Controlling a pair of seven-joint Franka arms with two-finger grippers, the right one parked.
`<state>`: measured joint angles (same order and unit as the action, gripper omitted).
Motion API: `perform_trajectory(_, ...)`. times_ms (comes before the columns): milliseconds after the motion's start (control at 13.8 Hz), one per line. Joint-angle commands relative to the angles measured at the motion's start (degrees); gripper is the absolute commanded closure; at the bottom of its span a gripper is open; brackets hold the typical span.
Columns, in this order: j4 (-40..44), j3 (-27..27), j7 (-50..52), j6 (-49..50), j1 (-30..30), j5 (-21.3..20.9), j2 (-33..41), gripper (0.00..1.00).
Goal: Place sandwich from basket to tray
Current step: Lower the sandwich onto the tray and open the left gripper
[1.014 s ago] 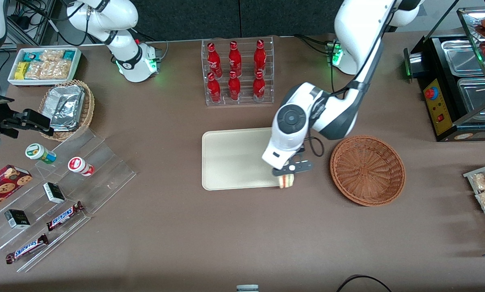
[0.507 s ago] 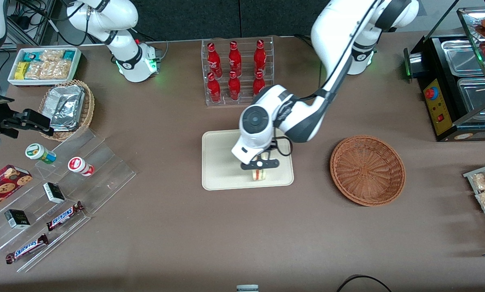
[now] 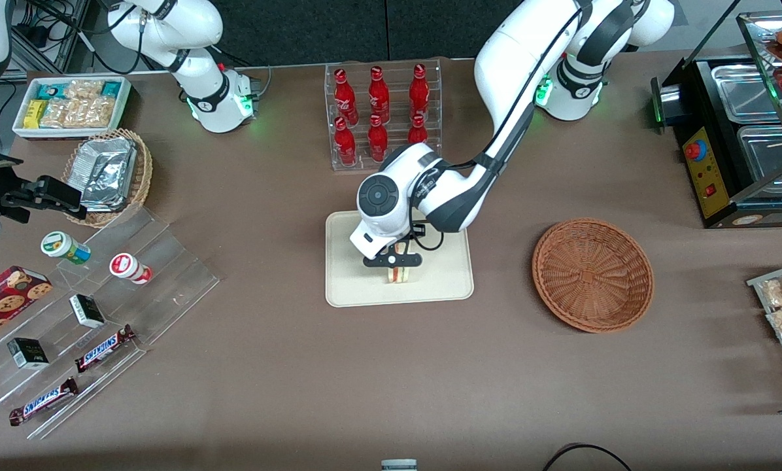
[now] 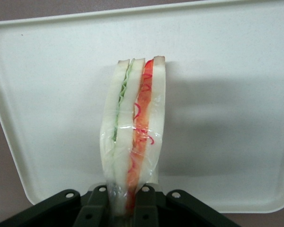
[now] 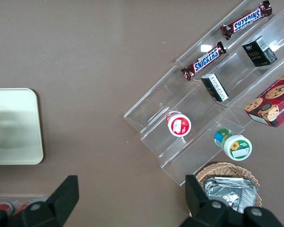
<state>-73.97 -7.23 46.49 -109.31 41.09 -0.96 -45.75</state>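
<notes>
The sandwich [image 4: 134,127], a wrapped wedge of pale bread with red and green filling, is pinched between the fingers of my gripper [image 4: 125,201], which is shut on it. In the front view the gripper [image 3: 394,260] holds the sandwich [image 3: 399,273] over the middle of the cream tray [image 3: 352,288]; whether it touches the tray I cannot tell. The tray [image 4: 236,142] fills the wrist view under the wedge. The reddish-brown wicker basket [image 3: 592,274] stands beside the tray toward the working arm's end, with nothing in it.
A clear rack of red bottles [image 3: 381,114] stands farther from the front camera than the tray, close to the arm's elbow. An acrylic snack stand [image 3: 90,307] and a tan basket of foil packets [image 3: 108,175] lie toward the parked arm's end.
My gripper has carried the sandwich from the tray's edge nearest the basket to over the tray's middle. The basket has stayed put.
</notes>
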Motion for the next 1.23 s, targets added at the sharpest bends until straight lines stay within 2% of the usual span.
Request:
perform_trajectory(0,2.5,0.7,2.5,0.8,1.3,0.0,-1.8,1.0)
perform_trajectory(435,2.2,0.8,3.8,0.1,1.6,-0.1,-2.5,1.0)
perform_trajectory(507,1.8,0.8,4.4,-0.4,1.7,-0.2,-2.5,0.89)
perform_trajectory(652,0.5,0.8,5.0,-2.6,2.3,-0.3,-2.4,0.33)
perform_trajectory(725,0.4,0.9,5.1,-2.8,2.4,-0.3,-2.4,0.0)
perform_trajectory(1159,0.3,0.9,5.1,-2.4,2.5,-2.0,-1.6,0.0)
